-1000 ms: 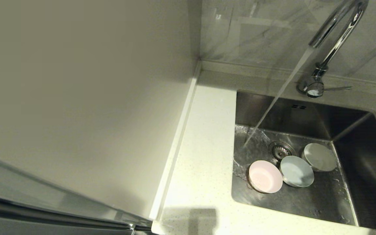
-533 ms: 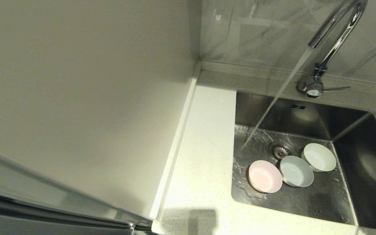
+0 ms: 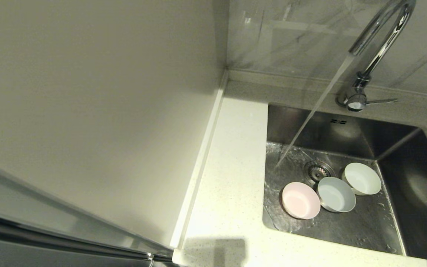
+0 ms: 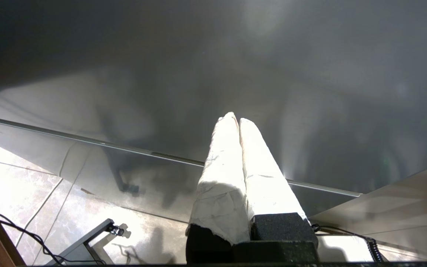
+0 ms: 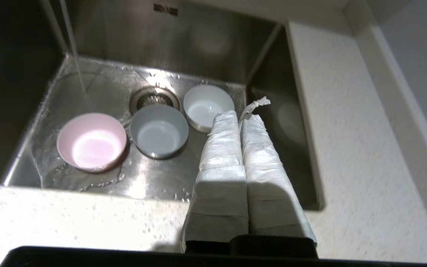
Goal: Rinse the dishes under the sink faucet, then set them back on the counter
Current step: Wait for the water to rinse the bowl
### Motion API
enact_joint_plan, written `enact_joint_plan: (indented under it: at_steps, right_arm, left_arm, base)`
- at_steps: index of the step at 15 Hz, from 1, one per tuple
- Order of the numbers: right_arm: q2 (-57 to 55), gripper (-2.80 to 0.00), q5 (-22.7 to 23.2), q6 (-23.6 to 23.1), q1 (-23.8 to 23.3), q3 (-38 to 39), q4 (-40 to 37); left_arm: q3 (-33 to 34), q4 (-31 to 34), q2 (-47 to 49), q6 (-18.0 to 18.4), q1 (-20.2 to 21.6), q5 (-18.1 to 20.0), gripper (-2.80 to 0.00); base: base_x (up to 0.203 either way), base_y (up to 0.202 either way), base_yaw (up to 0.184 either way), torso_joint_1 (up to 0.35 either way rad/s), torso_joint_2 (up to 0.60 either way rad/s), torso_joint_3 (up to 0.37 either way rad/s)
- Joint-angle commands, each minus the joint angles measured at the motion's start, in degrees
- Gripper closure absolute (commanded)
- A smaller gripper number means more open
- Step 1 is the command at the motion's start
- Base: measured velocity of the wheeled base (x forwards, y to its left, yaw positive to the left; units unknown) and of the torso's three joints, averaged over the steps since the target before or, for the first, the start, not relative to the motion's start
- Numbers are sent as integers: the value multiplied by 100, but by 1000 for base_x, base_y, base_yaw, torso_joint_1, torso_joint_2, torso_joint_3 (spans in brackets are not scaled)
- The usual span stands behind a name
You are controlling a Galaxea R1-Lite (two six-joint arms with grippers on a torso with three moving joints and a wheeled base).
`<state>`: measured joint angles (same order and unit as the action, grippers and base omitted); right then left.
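Three bowls in sink — faucet running, right end effector closed.

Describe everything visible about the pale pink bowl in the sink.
The pale pink bowl is small, round and shallow, smooth and matte-looking, upright and open side up. It sits on the wet floor of the sink, nearest the counter-side wall, beside the pale blue bowl. The water stream lands behind it, not into it. No gripper touches it.
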<state>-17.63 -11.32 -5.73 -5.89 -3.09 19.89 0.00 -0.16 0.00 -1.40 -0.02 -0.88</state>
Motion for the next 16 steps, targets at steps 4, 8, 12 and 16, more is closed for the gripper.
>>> enact_joint_plan:
  at_steps: [4, 8, 12, 16]
  right_arm:
    - [119, 0, 473, 96, 82, 300, -205]
    - [566, 0, 630, 143, 594, 305, -1030]
    - [1528, 0, 894, 157, 606, 308, -1507]
    - [1761, 0, 1098, 211, 606, 309, -1864]
  left_arm:
    - [0, -2, -18, -1, -2, 0, 0]
    - [0, -2, -18, -1, -2, 0, 0]
    - [0, -2, -18, -1, 2, -3, 0]
    - [0, -2, -18, -1, 2, -7, 0]
  base:
    - [0, 0, 0, 0, 0, 0]
    - [0, 0, 0, 0, 0, 0]
    - [0, 0, 0, 0, 0, 0]
    - [0, 0, 0, 0, 0, 0]
